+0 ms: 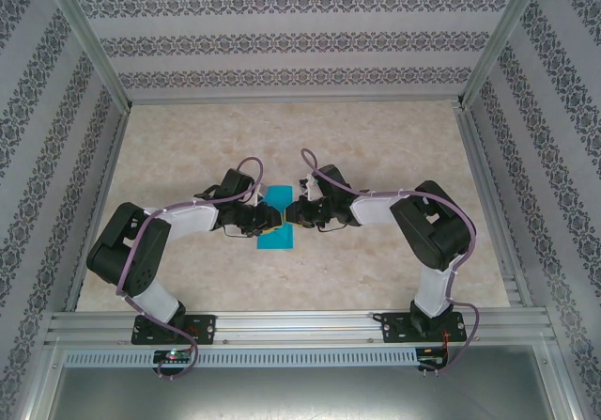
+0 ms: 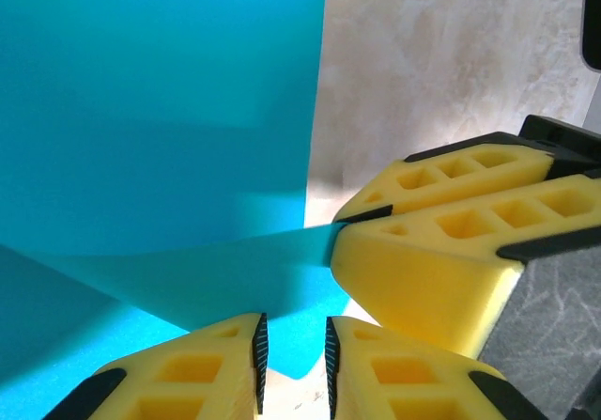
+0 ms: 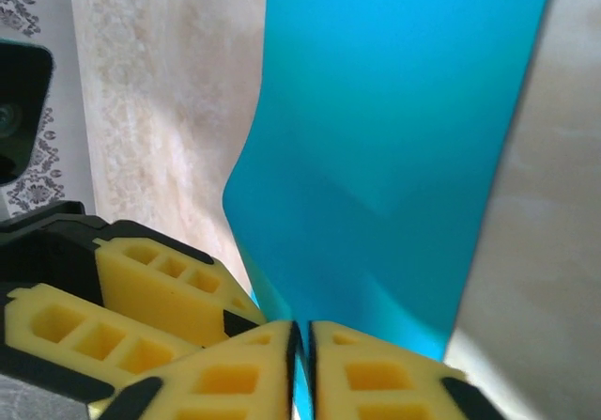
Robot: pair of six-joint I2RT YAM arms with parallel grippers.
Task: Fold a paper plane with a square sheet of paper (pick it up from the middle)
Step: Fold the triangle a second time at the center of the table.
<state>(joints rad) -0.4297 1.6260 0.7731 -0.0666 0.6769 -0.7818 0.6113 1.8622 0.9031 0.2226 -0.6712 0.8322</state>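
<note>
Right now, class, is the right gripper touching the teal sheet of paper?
Touching. In the right wrist view the right gripper has its jaws closed on the sheet of paper, whose edge runs between them.

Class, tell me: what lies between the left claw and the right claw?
The square sheet of paper: its lifted middle fold spans the short gap from the left claw to the right claw, clearest in the left wrist view.

No legible text, label, brand, number or sign anywhere, neither near the fingers nor farther off.
</note>
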